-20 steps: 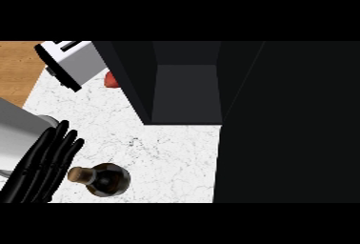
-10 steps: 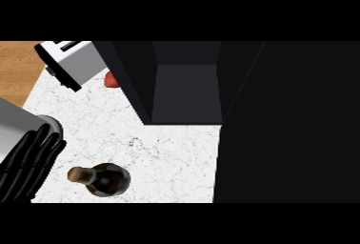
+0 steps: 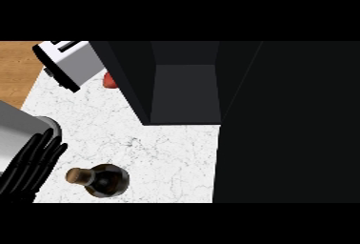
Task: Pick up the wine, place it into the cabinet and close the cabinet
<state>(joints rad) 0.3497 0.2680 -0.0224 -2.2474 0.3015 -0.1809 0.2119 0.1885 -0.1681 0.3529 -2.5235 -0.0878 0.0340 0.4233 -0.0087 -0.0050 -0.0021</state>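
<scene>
Step in hand: the approach to the pick. The wine is not yet grasped, so placing it and closing the cabinet are both still to come.
Wine: the wine stands upright on the white marbled counter near its lower left part, seen from above as a dark round body with a brown stopper.
Left hand: the left hand shows at the lower left edge, just to the left of the bottle. Its fingers are straight and spread apart and hold nothing. A narrow strip of counter seems to separate them from the bottle.
Right hand: it shows nowhere in the head view.
Cabinet: the cabinet stands open at the upper middle, well apart from the bottle, with a dark interior. The broad black area to its right may be its door, but I cannot tell.
Other things: a white toaster sits at the upper left, with a small red object half hidden between it and the cabinet.
Next move calls for: bringing the fingers in around the bottle's body and curling them before any lift. The bottle is tall and could tip if it is nudged sideways.
</scene>
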